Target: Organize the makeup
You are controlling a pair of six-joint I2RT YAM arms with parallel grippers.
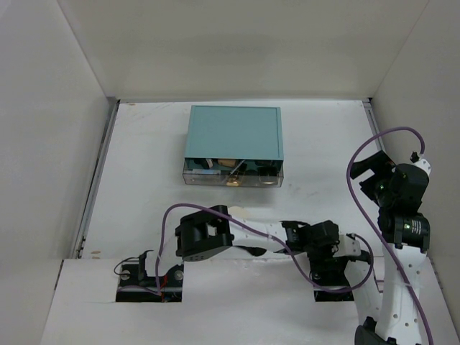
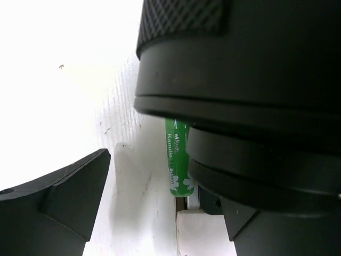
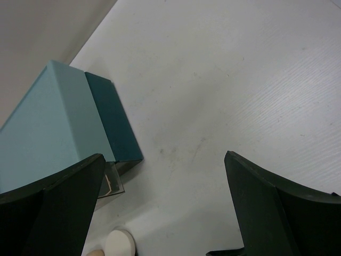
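Observation:
In the left wrist view a green lip balm tube (image 2: 178, 160) lies on the white table, its far end hidden under a large black arm housing (image 2: 240, 80). My left gripper (image 2: 165, 213) is open, its fingers (image 2: 58, 202) wide apart and touching nothing; from above it (image 1: 206, 231) hangs over the table's near right. A round cream puff (image 3: 120, 244) and the tip of a peach sponge (image 3: 96, 252) sit at the bottom of the right wrist view. My right gripper (image 3: 165, 208) is open and empty, raised at the right (image 1: 370, 172).
The teal drawer box (image 1: 233, 133) stands mid-table, its clear drawer (image 1: 233, 174) pulled out with several small items inside; it also shows in the right wrist view (image 3: 58, 128). White walls enclose the table. A purple cable (image 1: 237, 226) runs along the left arm.

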